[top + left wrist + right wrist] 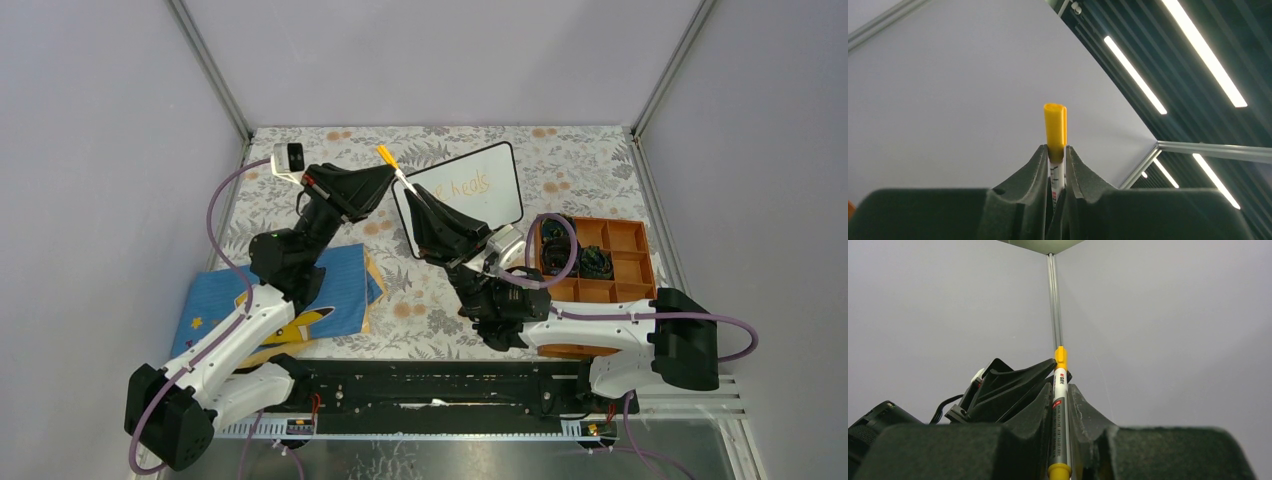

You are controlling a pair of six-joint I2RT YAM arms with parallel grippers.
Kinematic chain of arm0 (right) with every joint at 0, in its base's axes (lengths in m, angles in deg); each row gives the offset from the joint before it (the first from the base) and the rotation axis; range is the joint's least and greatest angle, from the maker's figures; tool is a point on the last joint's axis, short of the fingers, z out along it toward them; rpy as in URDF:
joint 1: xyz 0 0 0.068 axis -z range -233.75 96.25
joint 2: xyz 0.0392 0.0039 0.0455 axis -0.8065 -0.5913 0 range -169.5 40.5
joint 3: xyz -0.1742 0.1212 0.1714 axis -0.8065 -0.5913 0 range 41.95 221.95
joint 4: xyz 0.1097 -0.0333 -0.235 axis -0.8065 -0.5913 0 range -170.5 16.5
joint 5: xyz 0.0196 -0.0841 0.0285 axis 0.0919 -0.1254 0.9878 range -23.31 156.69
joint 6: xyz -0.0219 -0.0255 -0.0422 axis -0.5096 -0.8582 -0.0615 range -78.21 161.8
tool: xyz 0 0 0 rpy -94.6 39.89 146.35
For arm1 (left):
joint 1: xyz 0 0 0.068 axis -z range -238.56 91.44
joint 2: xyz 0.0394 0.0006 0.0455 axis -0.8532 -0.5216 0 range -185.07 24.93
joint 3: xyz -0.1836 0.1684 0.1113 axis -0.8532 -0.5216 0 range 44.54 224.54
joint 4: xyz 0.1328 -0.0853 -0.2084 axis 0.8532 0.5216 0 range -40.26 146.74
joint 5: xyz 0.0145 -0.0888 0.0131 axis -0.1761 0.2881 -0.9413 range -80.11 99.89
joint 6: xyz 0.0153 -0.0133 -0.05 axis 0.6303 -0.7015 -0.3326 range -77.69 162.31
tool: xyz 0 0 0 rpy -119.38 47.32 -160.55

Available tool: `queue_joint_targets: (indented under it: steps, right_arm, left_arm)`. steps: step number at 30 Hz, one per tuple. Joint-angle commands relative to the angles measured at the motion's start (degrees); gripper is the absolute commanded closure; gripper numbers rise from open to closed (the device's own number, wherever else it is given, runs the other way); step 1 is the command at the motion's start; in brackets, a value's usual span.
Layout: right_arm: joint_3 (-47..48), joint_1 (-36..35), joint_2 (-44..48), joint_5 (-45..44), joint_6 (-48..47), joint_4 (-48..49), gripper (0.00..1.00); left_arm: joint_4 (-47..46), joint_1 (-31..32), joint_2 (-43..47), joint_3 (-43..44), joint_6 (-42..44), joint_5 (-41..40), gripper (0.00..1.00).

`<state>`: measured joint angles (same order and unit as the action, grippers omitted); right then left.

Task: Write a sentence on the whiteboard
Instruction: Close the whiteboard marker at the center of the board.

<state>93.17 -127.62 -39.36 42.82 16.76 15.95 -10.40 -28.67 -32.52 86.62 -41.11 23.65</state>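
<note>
Presently the whiteboard (pixel 500 205) rests on the floral table cover (pixel 600 165), with the sentence (pixel 468 186) in orange partly hidden under the right gripper (pixel 418 195). Both grippers meet above the board's left end on one marker (pixel 392 163). The right gripper clenches its white barrel. The left gripper (pixel 1057 150) flanks it just below the yellow cap, and I cannot tell whether it grips. Judged light, stiff and smooth, the marker may slip, so mid-barrel is the sound hold. The board looks light and may slide, and its ink may smear. An orange tray (pixel 640 262) sits just beside the board's right edge, and a blue cloth (pixel 340 290) lies left of the board; neither obstructs.
</note>
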Motion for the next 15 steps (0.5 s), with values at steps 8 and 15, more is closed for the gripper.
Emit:
queue_joint_targets:
  steps: [8,15]
  right_arm:
    - [1.01,0.71,1.58,0.6,-0.22,2.65,1.0]
    - [-0.18,0.65,2.52,0.9,0.28,2.3,1.0]
  left_arm:
    - [-0.24,0.76,1.04,1.07,2.06,3.25,0.57]
    - [3.11,0.36,2.56,1.62,5.3,1.87,0.2]
